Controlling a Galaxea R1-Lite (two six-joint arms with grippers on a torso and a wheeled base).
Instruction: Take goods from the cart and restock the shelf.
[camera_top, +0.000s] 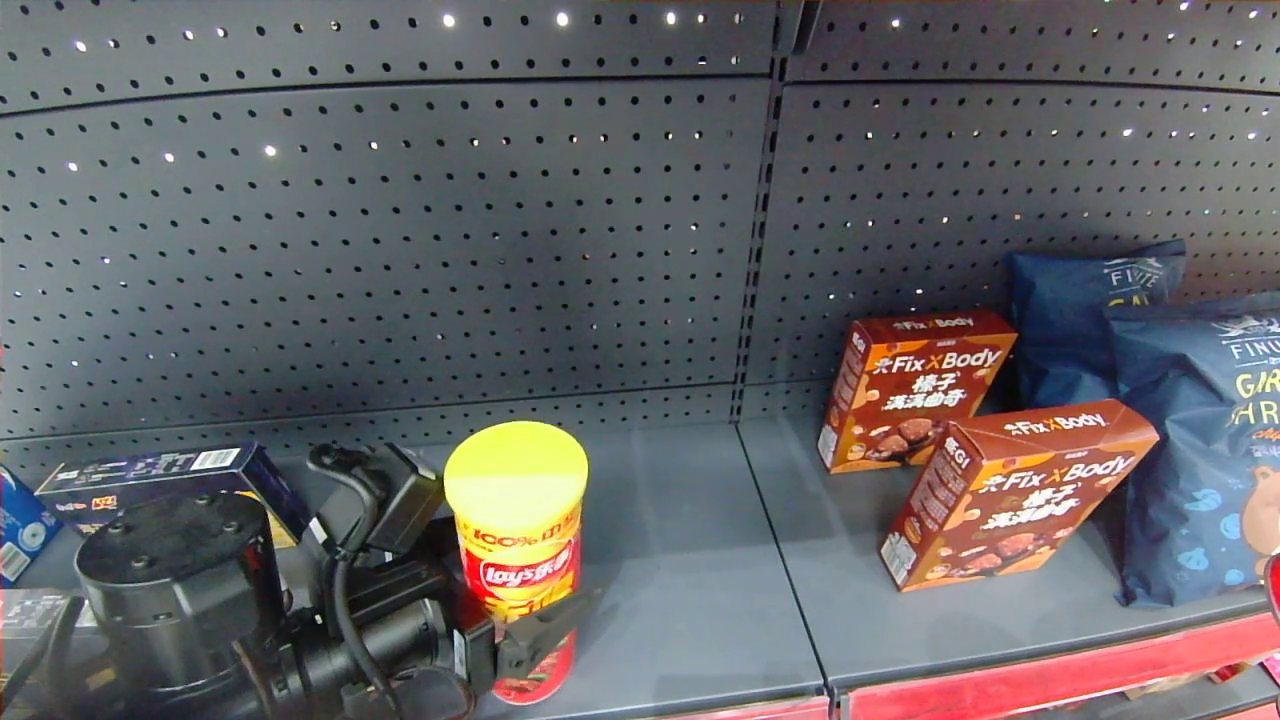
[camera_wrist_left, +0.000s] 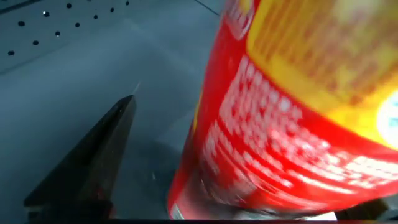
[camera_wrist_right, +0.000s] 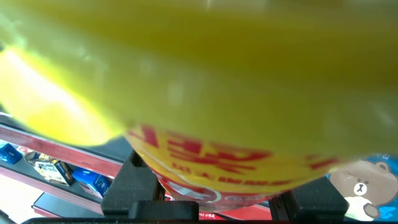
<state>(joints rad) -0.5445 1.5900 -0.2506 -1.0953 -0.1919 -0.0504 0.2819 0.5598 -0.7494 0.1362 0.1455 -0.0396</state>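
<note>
A chip canister (camera_top: 515, 560) with a yellow lid and red-and-yellow label stands upright on the grey shelf (camera_top: 690, 600), near its front edge. My left gripper (camera_top: 525, 640) sits low around the canister, open. One dark finger (camera_wrist_left: 93, 168) stands apart from the can's red wall (camera_wrist_left: 280, 137), with bare shelf showing between them; the other finger is hidden behind the can. My right gripper (camera_wrist_right: 217, 199) is shut on a second yellow-lidded chip canister (camera_wrist_right: 199, 62), whose lid looms close to the right wrist camera.
Two orange-brown cookie boxes (camera_top: 915, 390) (camera_top: 1015, 490) stand on the right shelf section beside dark blue snack bags (camera_top: 1200, 450). A dark blue box (camera_top: 170, 475) lies behind my left arm. A perforated back panel (camera_top: 500, 250) closes the shelf. Bare shelf lies between canister and boxes.
</note>
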